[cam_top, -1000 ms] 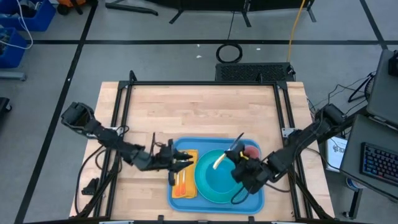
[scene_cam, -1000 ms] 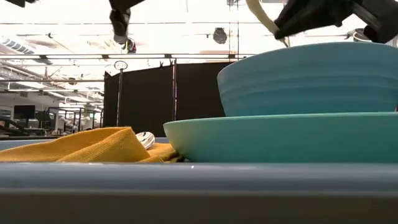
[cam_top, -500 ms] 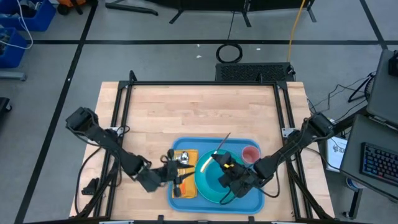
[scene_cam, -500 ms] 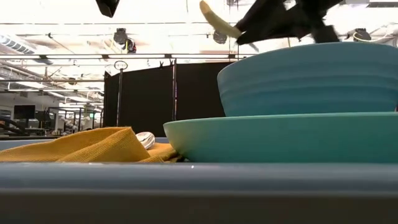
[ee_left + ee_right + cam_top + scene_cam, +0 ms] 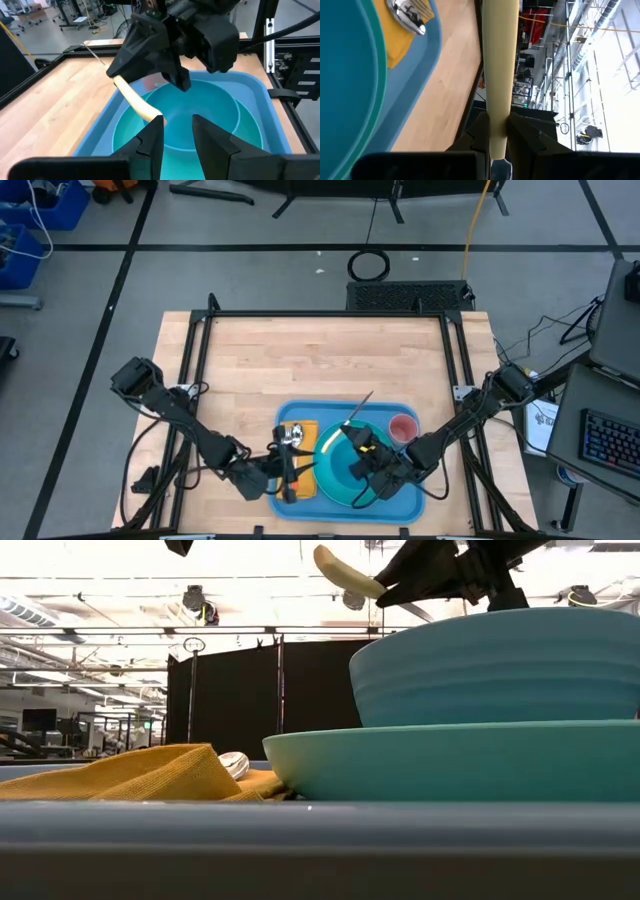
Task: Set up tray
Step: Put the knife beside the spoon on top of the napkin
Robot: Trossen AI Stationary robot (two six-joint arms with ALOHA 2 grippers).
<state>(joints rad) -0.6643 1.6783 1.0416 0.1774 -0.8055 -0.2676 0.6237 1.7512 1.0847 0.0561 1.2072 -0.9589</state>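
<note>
The blue tray (image 5: 385, 411) lies near the table's front edge. On it stands a teal plate (image 5: 450, 760) with a teal bowl (image 5: 500, 665) on top. A yellow napkin (image 5: 150, 775) with a spoon (image 5: 410, 15) on it lies at the tray's left. My right gripper (image 5: 362, 452) hovers over the plate, shut on a cream-handled utensil (image 5: 135, 100). My left gripper (image 5: 177, 135) hangs open above the napkin side of the tray (image 5: 292, 475), nothing between its fingers, pointing toward the right gripper. My right gripper pinches the utensil's cream handle (image 5: 496, 120) between its two fingers, close to where the thin metal shaft (image 5: 362, 405) begins. The handle's free end (image 5: 152, 115) sticks out beyond the fingertips. The utensil is lifted clear above the bowl, slanting, its metal end toward the table's far side.
A pink cup (image 5: 403, 426) stands in the tray's far right corner. A black metal frame (image 5: 330, 313) borders the wooden tabletop (image 5: 300, 360), which stretches bare beyond the tray's far edge.
My right gripper has sunk a little and gone toward the table's left with the utensil, rolling so that the cream handle now points left over the plate. My left gripper has drawn toward the near edge along the tray's left side and turned.
</note>
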